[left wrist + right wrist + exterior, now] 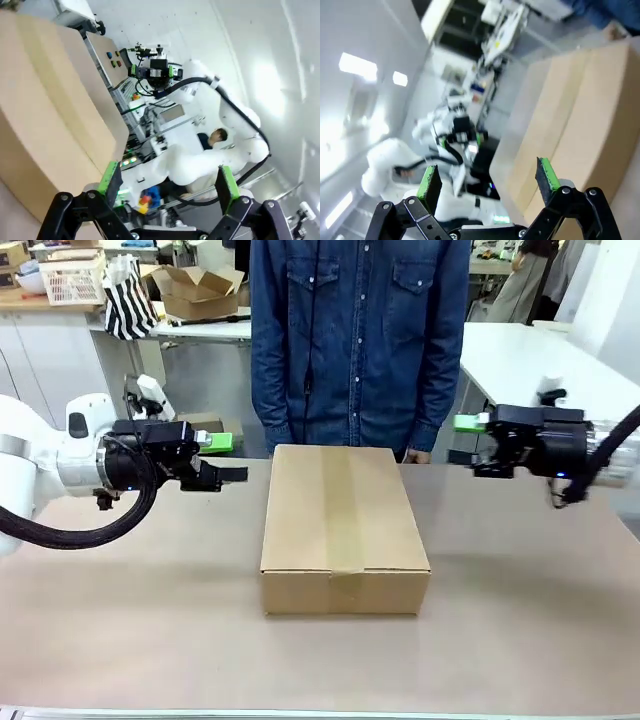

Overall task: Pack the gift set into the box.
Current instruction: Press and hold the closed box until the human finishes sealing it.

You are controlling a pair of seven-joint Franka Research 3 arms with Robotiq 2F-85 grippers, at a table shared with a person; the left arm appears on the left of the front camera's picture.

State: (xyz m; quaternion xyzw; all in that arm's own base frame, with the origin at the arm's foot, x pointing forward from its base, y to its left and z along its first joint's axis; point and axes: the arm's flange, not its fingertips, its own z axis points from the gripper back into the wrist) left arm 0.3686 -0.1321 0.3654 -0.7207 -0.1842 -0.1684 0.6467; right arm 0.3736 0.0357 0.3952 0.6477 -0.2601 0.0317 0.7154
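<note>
The box (345,528) is sitting closed at the centre of the surface (130,600), its flaps folded down and a strip of tape running along the top seam. A person in a denim shirt (358,340) is standing at twelve o'clock from it, just behind its far edge.

The left gripper (225,462) is hovering above the surface at about ten o'clock from the box, pointing toward it and apart from it. In the left wrist view its fingers (111,178) are standing wide, with nothing between them, and the box is lying off to one side.

The right gripper (468,445) is hanging at about two o'clock from the box, also clear of it. In the right wrist view its fingers (546,173) are spread wide and empty, with the box beyond them.
</note>
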